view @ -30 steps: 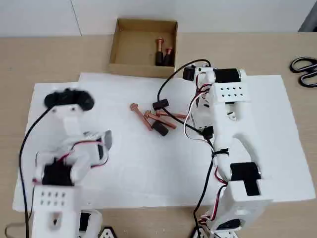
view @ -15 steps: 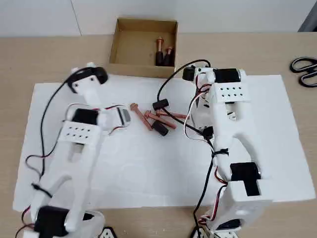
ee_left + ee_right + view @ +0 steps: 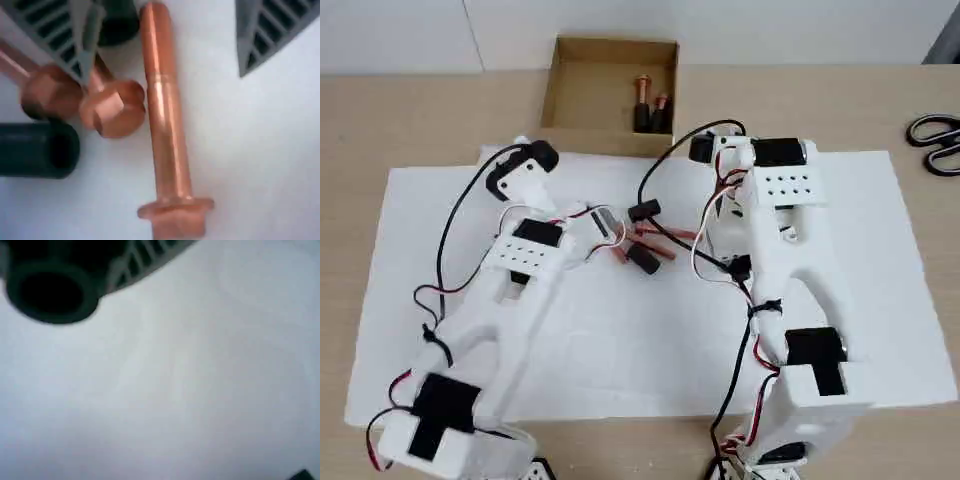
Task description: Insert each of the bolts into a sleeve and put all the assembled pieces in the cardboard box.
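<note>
The left claw [image 3: 165, 75] hangs open over the loose pile near the middle of the white sheet [image 3: 620, 340], with one finger [image 3: 55, 35] on either side of a copper bolt [image 3: 167, 125] that lies flat.

The main risk is crowding. Two neighbouring bolts [image 3: 112, 107] lie just beside that finger, which overlaps one of them. Closing could pinch two shanks at once, or shove the pile and roll the chosen bolt away. A smooth round shank gripped off its middle would likely tilt, and then it would not line up with a bore.

A black sleeve [image 3: 50, 290] sits right at the right claw [image 3: 85, 265]. Whether the claw is closed on it I cannot tell, and if it is loose, it may be pushed aside.

The cardboard box [image 3: 555, 100], at 12 o'clock of the sheet, already holds two assembled pieces [image 3: 650, 105].
</note>
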